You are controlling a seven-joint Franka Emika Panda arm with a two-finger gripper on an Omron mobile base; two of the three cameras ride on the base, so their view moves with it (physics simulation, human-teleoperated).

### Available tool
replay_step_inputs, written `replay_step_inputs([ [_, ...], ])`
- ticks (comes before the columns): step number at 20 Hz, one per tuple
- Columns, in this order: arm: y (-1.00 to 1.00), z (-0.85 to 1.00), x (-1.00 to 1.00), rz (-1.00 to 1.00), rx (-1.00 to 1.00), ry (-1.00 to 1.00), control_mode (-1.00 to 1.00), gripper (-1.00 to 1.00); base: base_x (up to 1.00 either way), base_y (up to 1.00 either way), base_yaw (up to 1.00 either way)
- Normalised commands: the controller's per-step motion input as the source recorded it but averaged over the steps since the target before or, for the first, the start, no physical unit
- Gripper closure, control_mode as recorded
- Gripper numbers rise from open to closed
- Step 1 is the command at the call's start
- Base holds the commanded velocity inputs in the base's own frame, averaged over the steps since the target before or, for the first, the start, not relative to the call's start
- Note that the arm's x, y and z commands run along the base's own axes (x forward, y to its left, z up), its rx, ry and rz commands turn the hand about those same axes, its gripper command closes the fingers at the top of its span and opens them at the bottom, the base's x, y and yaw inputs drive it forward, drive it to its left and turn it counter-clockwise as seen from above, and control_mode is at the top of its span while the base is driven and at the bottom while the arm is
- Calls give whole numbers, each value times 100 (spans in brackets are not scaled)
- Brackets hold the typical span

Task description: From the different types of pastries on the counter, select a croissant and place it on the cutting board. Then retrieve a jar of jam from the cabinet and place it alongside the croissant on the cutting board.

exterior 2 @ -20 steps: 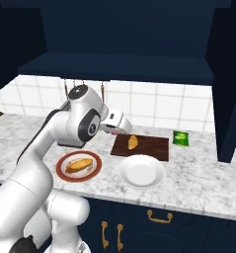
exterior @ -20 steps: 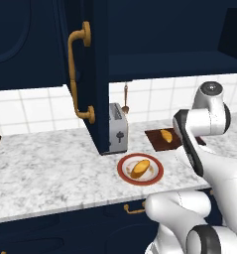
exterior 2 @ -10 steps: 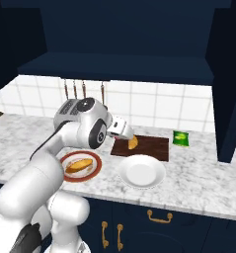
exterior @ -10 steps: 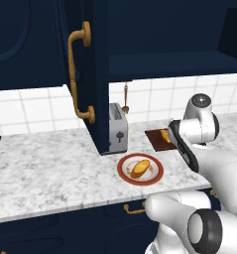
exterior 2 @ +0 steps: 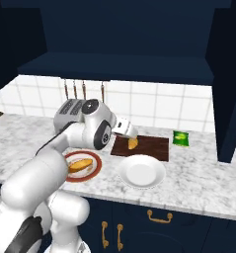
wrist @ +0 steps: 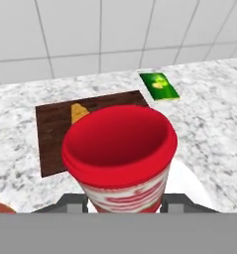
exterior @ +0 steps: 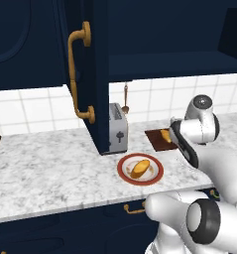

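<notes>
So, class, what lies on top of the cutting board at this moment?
The croissant lies on the cutting board, near its left end in the right base view. In the hand view the jar of jam, held in the tool, covers the board's near middle, so that patch cannot be checked.

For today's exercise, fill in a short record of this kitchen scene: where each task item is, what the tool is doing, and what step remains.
croissant: lying on the cutting board
jar of jam: red, held in the tool, above the counter
roll: on the red-rimmed plate
white plate: in front of the board
green packet: right of the board
remaining step: set the jar beside the croissant
</notes>
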Motion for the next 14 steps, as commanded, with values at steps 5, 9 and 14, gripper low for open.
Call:
replay_step_inputs([
  [5,-8,-31,51,0,0,-16,-100,100,0,0,0],
  [9,-12,-44,35,0,0,-22,-100,100,0,0,0],
  [14,-41,-14,7,0,3,-10,-100,100,0,0,0],
])
